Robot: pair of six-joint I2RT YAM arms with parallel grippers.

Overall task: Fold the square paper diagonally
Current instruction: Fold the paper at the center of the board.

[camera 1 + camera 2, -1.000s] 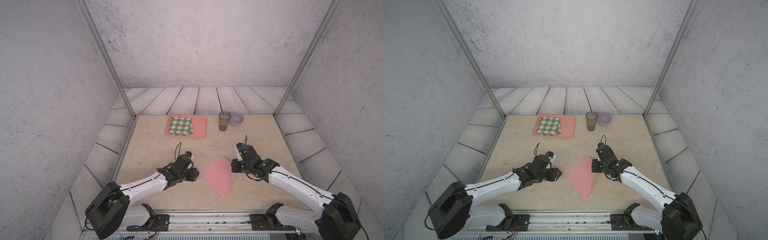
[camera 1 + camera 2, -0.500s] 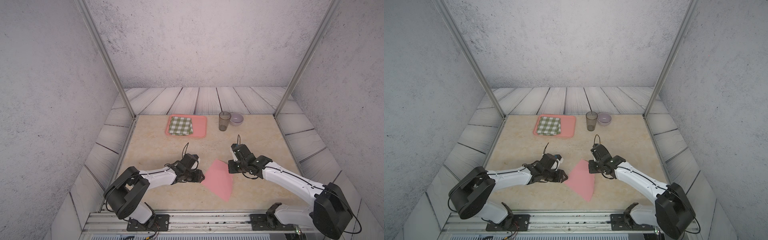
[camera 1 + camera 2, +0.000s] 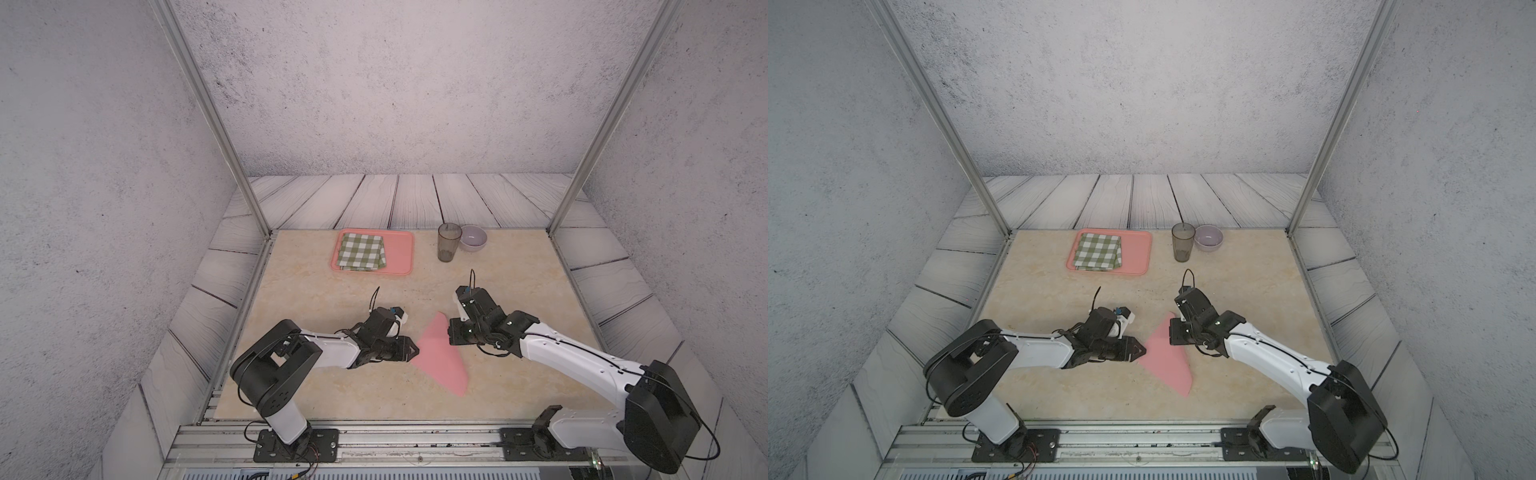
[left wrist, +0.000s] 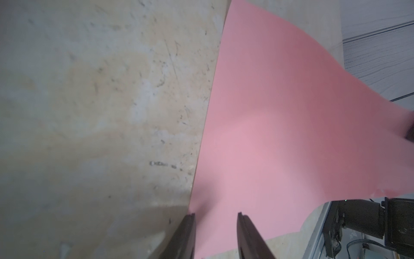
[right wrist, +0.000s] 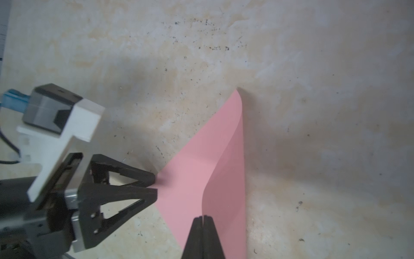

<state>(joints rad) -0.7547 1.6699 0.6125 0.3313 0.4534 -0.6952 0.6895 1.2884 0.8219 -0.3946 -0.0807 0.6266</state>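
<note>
While the right gripper (image 5: 203, 217) clamps the square paper (image 3: 441, 357),
left gripper (image 4: 216, 214) stands parted at its left corner.

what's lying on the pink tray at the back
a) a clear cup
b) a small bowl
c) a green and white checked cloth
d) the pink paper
c: the green-and-white checked cloth lies folded on the tray; the cup and bowl stand off the tray beside it, and the square paper lies nearer the arms.
</note>
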